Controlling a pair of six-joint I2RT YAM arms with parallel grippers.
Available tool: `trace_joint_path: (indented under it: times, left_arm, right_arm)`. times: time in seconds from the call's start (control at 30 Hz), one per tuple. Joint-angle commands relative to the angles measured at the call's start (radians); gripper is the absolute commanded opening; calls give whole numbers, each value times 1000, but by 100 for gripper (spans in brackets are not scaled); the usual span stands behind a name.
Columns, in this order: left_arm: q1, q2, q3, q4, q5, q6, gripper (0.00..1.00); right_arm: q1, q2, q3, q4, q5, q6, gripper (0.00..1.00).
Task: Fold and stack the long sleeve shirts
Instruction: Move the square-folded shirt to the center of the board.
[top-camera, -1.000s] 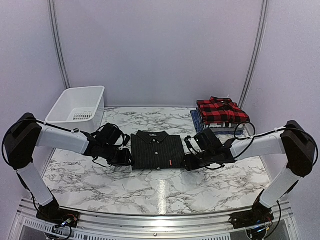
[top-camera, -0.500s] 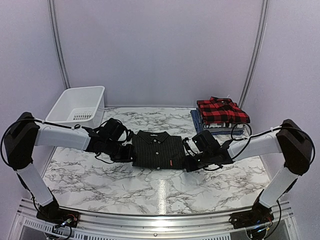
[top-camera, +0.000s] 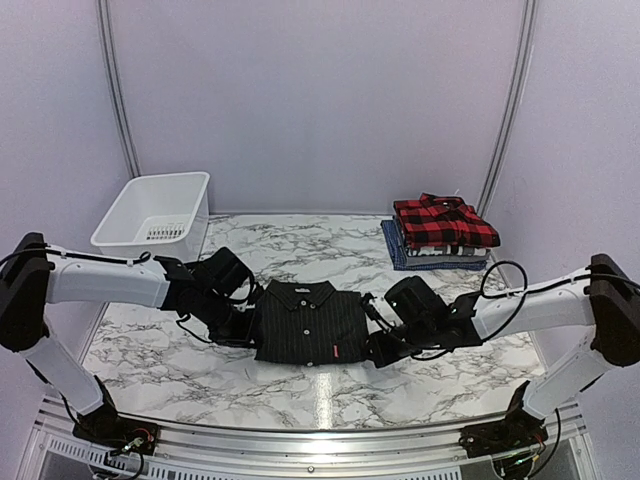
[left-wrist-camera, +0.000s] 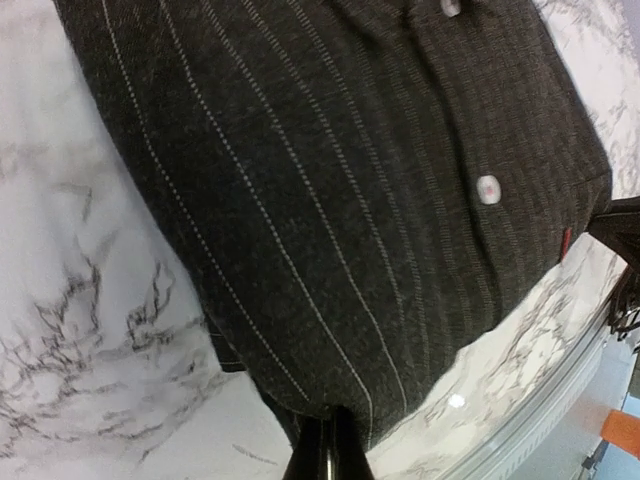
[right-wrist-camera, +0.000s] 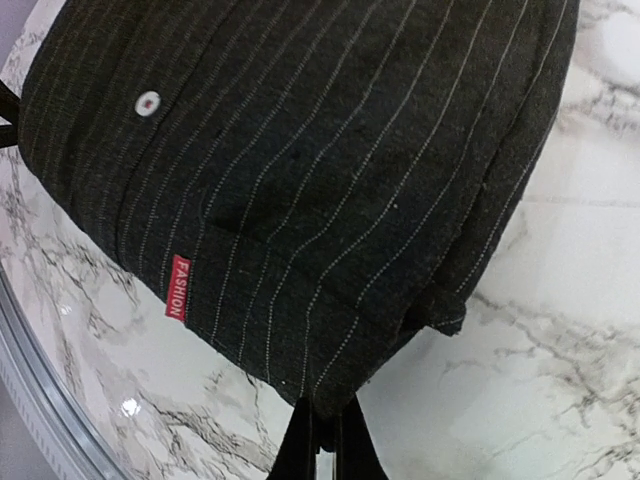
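At far left of marble table (top-camera: 170, 375): white bin (top-camera: 198, 218), not in play. L gripper (top-camera: 248, 333) clenched on near-left edge of folded black pinstripe shirt (top-camera: 305, 322), mid-table; R gripper (top-camera: 378, 348) pinched on its near-right corner. Back right: stack (top-camera: 440, 250) w/ red-and-black plaid shirt (top-camera: 443, 221) on top, folded, done. Prob. remaining: move black one onto stack.

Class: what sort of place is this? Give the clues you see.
Probably a robot lab booth, not a home: a left arm and right arm bolted to a rail, plain walls all round, a marble-look table.
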Motion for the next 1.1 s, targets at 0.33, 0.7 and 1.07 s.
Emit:
trace_joint_path:
  times: [0.33, 0.7, 1.07]
  left_arm:
    - [28, -184, -31, -121, -133, -66, 40]
    - [177, 15, 35, 125, -5, 14, 26]
    - [187, 231, 188, 214, 22, 31, 8]
  right_arm:
    - [21, -85, 94, -132, 173, 2, 42]
    - [-132, 158, 281, 37, 116, -67, 43]
    - [-193, 364, 387, 74, 128, -83, 43]
